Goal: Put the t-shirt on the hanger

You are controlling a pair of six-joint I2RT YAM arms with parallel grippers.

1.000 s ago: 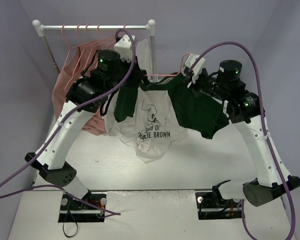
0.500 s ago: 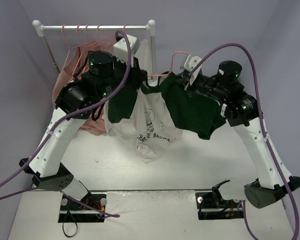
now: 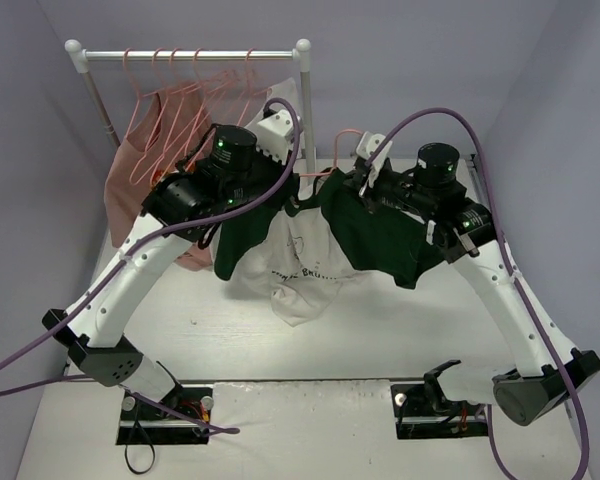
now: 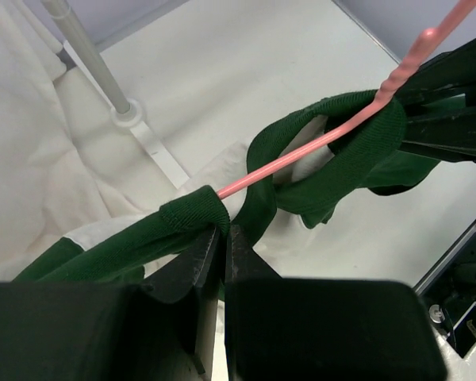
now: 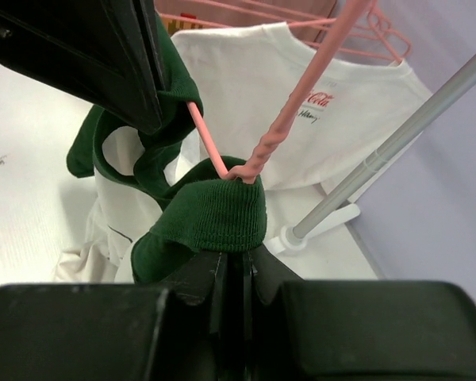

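- Gripping the t-shirt (image 3: 302, 268) collar tight in left gripper (image 4: 220, 236) and right gripper (image 5: 236, 255).
- Stretch collar wide, ease over hanger (image 4: 301, 151) shoulder, avoiding snags.

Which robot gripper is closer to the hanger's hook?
Right. The right gripper pinches the t-shirt right under the hook of the hanger; the left gripper holds the t-shirt farther along the hanger's arm.

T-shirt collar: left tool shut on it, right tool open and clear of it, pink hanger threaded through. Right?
Not quite. The right tool is also shut on the t-shirt collar, as the right wrist view shows. The rest holds: the left tool is shut on the collar, and the pink hanger runs through it.
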